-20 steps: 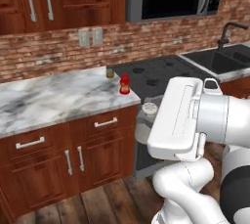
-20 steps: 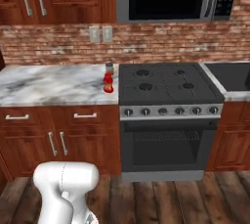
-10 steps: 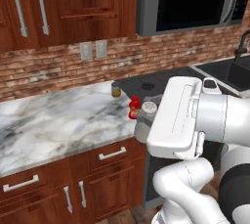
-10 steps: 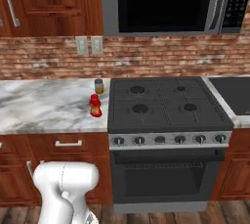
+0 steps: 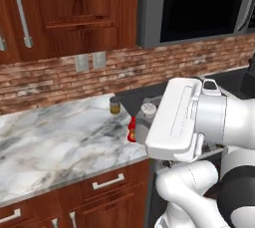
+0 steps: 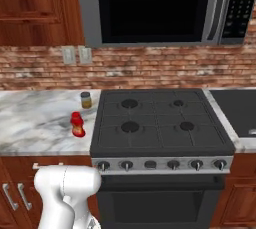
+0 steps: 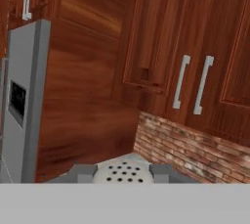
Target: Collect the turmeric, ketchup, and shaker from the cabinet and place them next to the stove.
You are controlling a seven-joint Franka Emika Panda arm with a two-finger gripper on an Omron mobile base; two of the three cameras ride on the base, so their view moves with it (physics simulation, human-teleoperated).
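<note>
My gripper (image 7: 123, 175) is shut on the shaker (image 7: 123, 171), whose pale perforated top shows between the fingertips (image 7: 83, 172) in the hand view. In the left base view the shaker (image 5: 148, 108) peeks out above the counter's edge, behind my white arm. The turmeric (image 6: 86, 100), a small jar with a dark lid, stands on the marble counter (image 6: 35, 123) just left of the stove (image 6: 160, 138). The red ketchup (image 6: 77, 125) stands a little in front of the jar. Both also show in the left base view, turmeric (image 5: 115, 106) and ketchup (image 5: 132, 129). The cabinet is in view.
A black-doored microwave (image 6: 155, 8) hangs over the stove. Wall cupboards (image 5: 64, 13) and a brick backsplash with outlets (image 6: 75, 54) sit behind the counter. A sink counter (image 6: 240, 110) lies right of the stove. The hand view faces a grey fridge (image 7: 19, 100).
The base has driven closer to the counter and stove, so the whole scene has grown and shifted. The shaker stays in my gripper; turmeric and ketchup have not moved on the counter.
</note>
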